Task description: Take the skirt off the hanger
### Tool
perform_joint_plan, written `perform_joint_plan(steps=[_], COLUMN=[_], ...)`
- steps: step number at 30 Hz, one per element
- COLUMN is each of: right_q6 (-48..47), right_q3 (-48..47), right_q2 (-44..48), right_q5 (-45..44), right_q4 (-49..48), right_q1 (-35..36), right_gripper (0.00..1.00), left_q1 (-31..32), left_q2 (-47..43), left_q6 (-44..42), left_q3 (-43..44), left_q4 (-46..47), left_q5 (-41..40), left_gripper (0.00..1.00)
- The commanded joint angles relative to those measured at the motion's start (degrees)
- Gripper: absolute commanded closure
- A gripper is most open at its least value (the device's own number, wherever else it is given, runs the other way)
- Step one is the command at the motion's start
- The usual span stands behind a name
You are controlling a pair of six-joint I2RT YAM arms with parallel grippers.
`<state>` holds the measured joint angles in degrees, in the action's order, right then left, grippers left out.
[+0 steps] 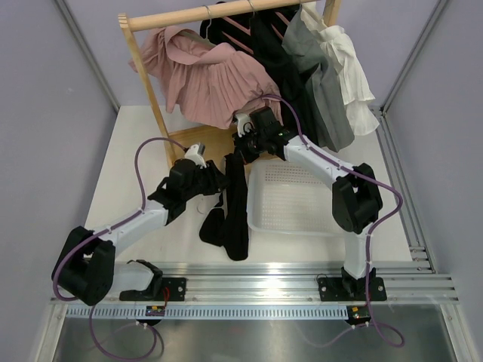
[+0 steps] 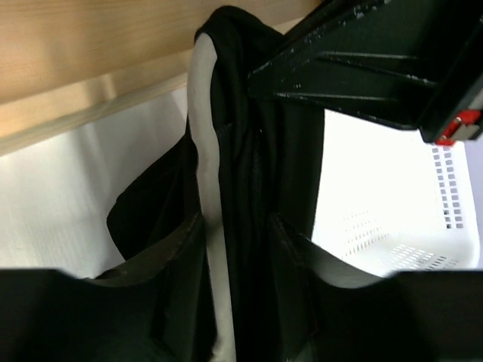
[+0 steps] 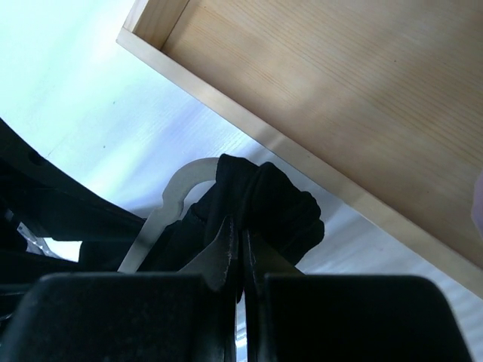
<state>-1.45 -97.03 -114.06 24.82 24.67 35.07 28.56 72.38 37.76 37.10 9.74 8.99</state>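
A black skirt (image 1: 235,219) hangs in a long bunch over a white hanger (image 2: 205,151), between the arms and down onto the table. My right gripper (image 3: 242,241) is shut on the skirt's top fold (image 3: 279,204), beside the hanger's curved end (image 3: 181,185). Lower down, my left gripper (image 2: 238,241) straddles hanger and skirt (image 2: 245,151) together. Its fingers (image 2: 290,249) are still apart, closing from both sides. From above, the left gripper (image 1: 225,181) sits just under the right gripper (image 1: 240,151).
A white perforated basket (image 1: 332,226) lies right of the skirt. The wooden rack's base (image 1: 200,139) is right behind the grippers. Its rail (image 1: 219,13) carries pink (image 1: 211,83), black, grey and white garments. Purple walls close both sides.
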Motion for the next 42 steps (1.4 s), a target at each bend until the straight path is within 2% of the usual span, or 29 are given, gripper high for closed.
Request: perform_joint_plan(steps=[1,5,9,12,13,15,20,28,36,42], right_q6=[-0.1,-0.5,-0.5,-0.6,-0.7,-1.3,-2.0,-0.5,-0.1,-0.9], right_q3=[0.1,1.0,1.1,1.1,1.1,1.2,0.7,-2.1,-1.8,-1.5], right_q2=[4.4,4.9,5.0,5.2,5.2,5.3,4.5,0.9,0.0,-1.2], right_q5=[1.7,2.3,3.1,3.2,2.9,2.2,-5.2,-13.9,-21.4,-19.4], right_q4=[-2.9,-3.2,-3.7,-3.5,-3.4,-3.2,-3.0,-2.4,-4.3,-4.2], right_q1=[0.7,0.7,0.8,0.7,0.7,0.7,0.4,-1.6,-1.7,-1.8], right_gripper=[1.0,1.0,1.0,1.0,1.0,1.0,1.0,1.0,1.0,1.0], left_q1=[-0.1,-0.2,-0.8,-1.0,-0.9,-0.9,-1.0,-1.3,-1.7,-1.7], left_q2=[0.7,0.5,2.4,4.3,4.5,4.3,-1.6,-16.3,-20.5,-25.3], left_q6=[-1.6,-2.5,-3.7,-4.3,-4.4,-5.1,-7.3,-8.1,-8.6,-8.6], left_q3=[3.2,3.0,4.1,5.4,5.6,5.8,4.1,-1.8,-4.9,-6.1], left_q4=[-0.2,-1.6,-1.6,-1.9,-2.0,-2.6,-7.9,-13.0,-15.1,-17.6], left_q5=[-1.5,-4.2,-3.0,-2.1,-1.9,-2.0,-4.0,-7.1,-3.3,-2.9], left_gripper=[0.62,0.66,0.74,0.87,0.95,1.0,1.0,1.0,1.0,1.0])
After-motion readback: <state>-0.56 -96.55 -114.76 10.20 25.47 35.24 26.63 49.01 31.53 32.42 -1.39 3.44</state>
